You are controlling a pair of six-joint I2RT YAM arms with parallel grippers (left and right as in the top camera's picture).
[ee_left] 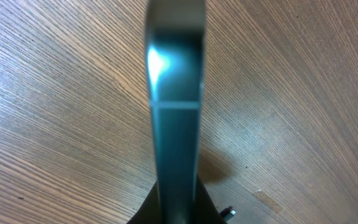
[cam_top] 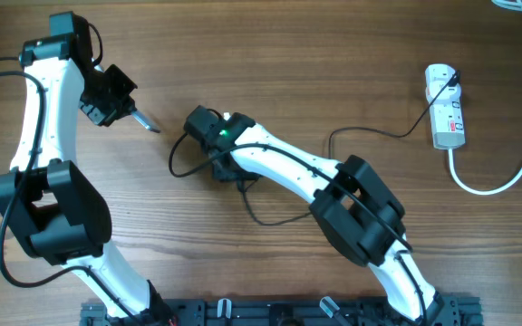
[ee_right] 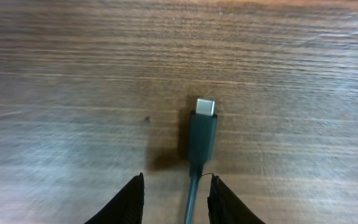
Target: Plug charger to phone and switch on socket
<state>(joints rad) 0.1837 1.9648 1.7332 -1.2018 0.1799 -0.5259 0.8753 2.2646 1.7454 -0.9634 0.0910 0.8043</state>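
Observation:
My left gripper (cam_top: 125,109) is shut on the phone (cam_top: 143,121) and holds it edge-on above the table at the upper left. In the left wrist view the phone (ee_left: 176,124) is a dark teal slab rising from between the jaws (ee_left: 178,210); its screen is not visible. My right gripper (cam_top: 198,122) is at the table's middle. In the right wrist view it (ee_right: 174,193) is open, and the charger's thin cable runs between its fingers to the connector tip (ee_right: 206,109) just ahead. The black cable (cam_top: 370,134) leads to a plug (cam_top: 451,81) in the white socket (cam_top: 446,113) at the far right.
The socket's thick white cord (cam_top: 497,186) loops along the right edge. Slack black cable (cam_top: 254,213) curls on the wooden table under and beside the right arm. The arm bases stand at the front edge.

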